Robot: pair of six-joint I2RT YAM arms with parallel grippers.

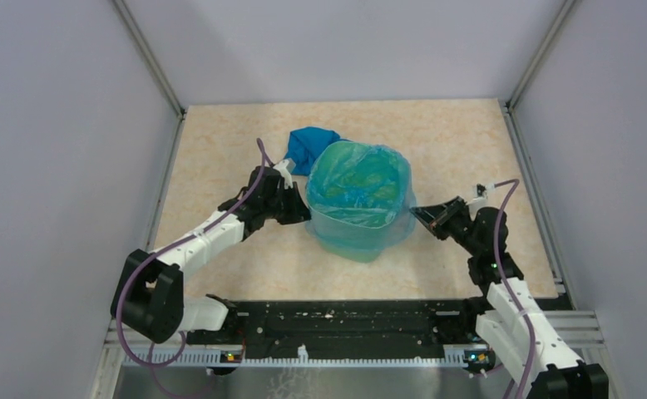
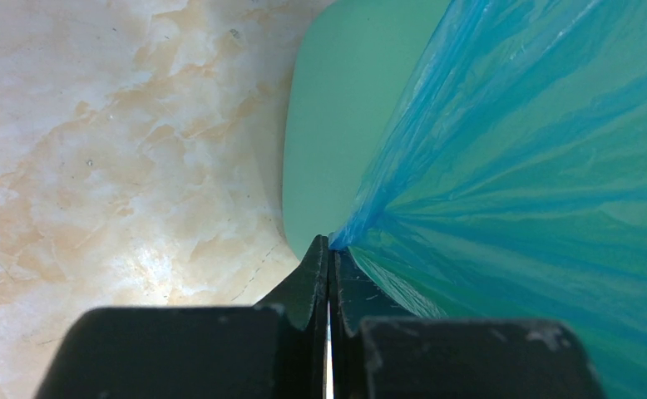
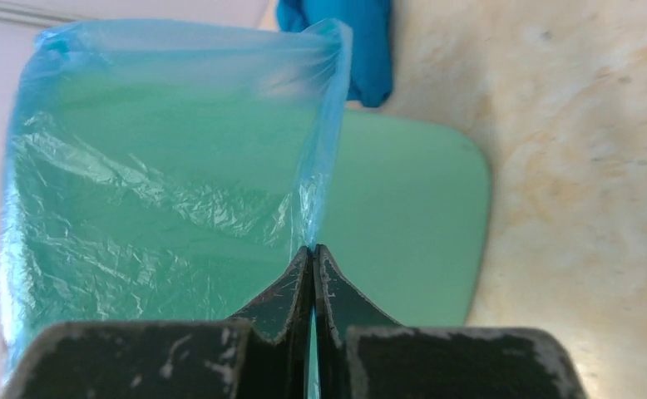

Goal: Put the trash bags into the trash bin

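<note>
Light-blue film of the trash bag (image 1: pixel 360 176) lines the mint-green trash bin (image 2: pixel 328 125) at mid-table and drapes over its rim. The left gripper (image 2: pixel 328 249) is clamped on the film at the bin's left wall — the right gripper (image 3: pixel 313 253) pinches it at the right wall. A crumpled blue bundle (image 1: pixel 310 145) lies against the bin's far-left side. The table (image 1: pixel 461 141) is beige marble-patterned, boxed in by pale grey walls (image 1: pixel 345 41).
</note>
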